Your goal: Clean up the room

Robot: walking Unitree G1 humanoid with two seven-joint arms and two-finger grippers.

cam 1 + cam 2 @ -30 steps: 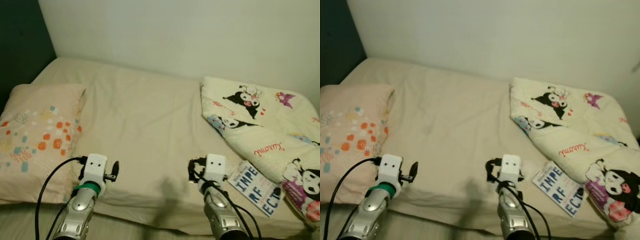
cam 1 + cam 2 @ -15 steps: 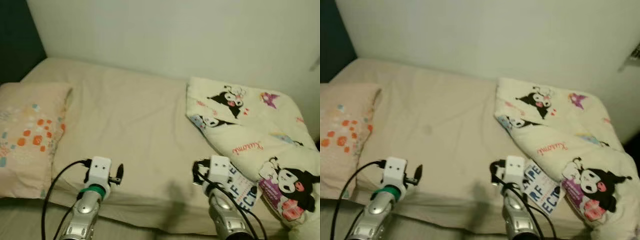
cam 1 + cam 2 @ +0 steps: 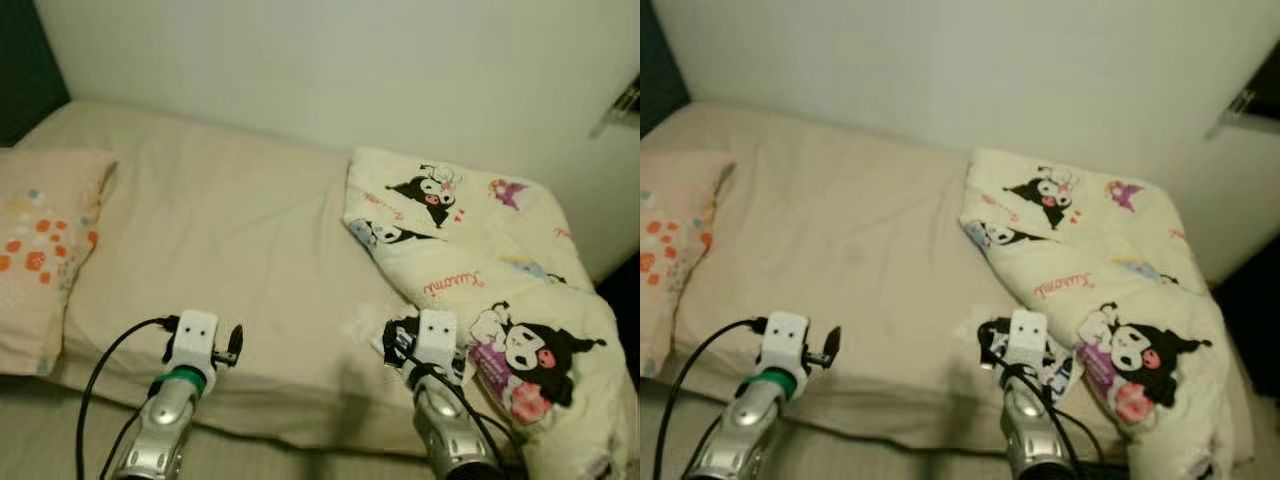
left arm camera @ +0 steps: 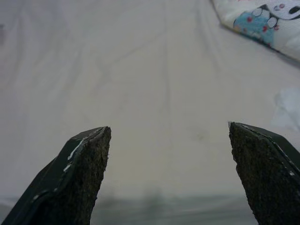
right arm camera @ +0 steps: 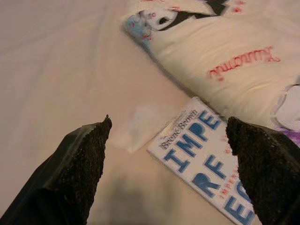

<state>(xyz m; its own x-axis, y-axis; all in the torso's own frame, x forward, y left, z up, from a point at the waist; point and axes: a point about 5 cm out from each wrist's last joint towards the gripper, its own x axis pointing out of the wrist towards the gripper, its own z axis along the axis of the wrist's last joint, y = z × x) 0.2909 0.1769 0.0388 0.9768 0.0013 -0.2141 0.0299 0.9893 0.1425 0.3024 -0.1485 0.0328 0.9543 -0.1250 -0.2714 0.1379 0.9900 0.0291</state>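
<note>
A cream blanket (image 3: 470,250) printed with black cartoon figures lies bunched on the right half of the bed (image 3: 230,230). A white book with blue letters (image 5: 206,164) rests on the sheet at the blanket's near edge, just ahead of my right gripper (image 5: 166,124), which is open and holds nothing. Beside the book lies a white paper scrap (image 3: 362,327). My left gripper (image 4: 168,133) is open over bare beige sheet near the bed's front edge. A peach pillow with orange dots (image 3: 40,240) sits at the far left.
A pale wall (image 3: 330,60) runs behind the bed. A dark gap (image 3: 1250,300) opens past the bed's right end. The mattress front edge (image 3: 280,420) is beneath both wrists.
The camera has turned to the right, so the bed, pillow and blanket slid left in the picture. The book now sits mostly behind my right wrist. Both arms keep their pose.
</note>
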